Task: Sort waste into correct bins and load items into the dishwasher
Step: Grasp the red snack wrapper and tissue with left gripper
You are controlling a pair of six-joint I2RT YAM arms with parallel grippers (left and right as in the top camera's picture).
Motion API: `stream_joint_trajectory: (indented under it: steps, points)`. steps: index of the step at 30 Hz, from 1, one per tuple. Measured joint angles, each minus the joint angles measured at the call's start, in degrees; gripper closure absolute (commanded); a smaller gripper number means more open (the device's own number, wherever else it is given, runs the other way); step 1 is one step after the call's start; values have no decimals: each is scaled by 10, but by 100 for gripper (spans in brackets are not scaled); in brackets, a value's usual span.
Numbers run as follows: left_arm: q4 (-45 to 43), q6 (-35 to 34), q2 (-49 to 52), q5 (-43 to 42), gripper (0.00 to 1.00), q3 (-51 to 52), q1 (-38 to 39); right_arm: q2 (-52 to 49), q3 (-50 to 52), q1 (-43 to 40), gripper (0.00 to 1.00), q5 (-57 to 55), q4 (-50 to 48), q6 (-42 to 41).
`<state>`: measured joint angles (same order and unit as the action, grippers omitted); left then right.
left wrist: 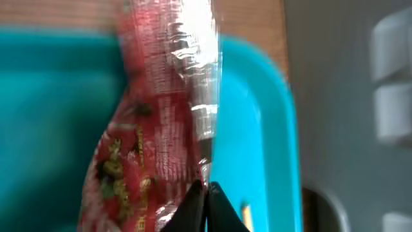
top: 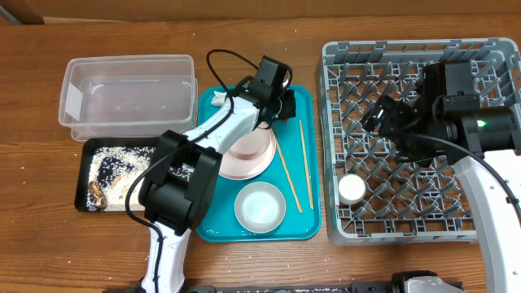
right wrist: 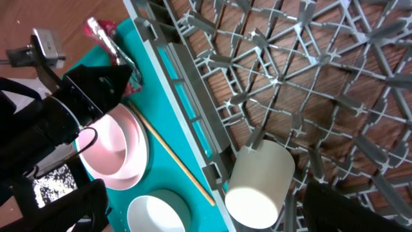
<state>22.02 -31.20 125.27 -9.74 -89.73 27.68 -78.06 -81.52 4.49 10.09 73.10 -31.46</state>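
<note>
- Teal flat plastic tray [top: 220,221], overhead, lies between a shallow black rectangular tray [top: 82,175] and a large square grey plastic dish rack [top: 332,146]. It carries a round pink-backed plate [top: 248,159], a pale round bowl [top: 260,206], two thin wooden chopsticks [top: 290,175] and a crumpled white tissue [top: 217,98]. The white left arm [top: 224,122] crosses the plate's upper edge.
- Overhead, containers: a clear rectangular plastic tub [top: 126,102] sits just behind the black tray, which holds loose white rice grains with brown scraps [top: 110,167]. A small white cup [top: 352,189] stands in the rack.
- Left wrist (blurred): the left gripper [left wrist: 206,193] has its fingertips pinched together on the edge of a small red snack wrapper [left wrist: 161,129], above the teal tray.
- Right wrist: the right gripper [right wrist: 203,193] has its fingers spread wide and holds nothing, over the rack floor near the cup.
</note>
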Motion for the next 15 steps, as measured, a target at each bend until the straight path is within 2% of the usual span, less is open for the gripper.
stream_joint_trajectory:
  steps: [4,9,15]
  points:
    - [48,-2,0,-34,96,-20,-12,0,0,0,1,0,8,0]
    - [159,-1,-2,-84,96,-122,-36,0,0,0,1,0,18,2]
    - [291,16,-64,-59,96,-181,-61,0,0,0,1,0,26,19]
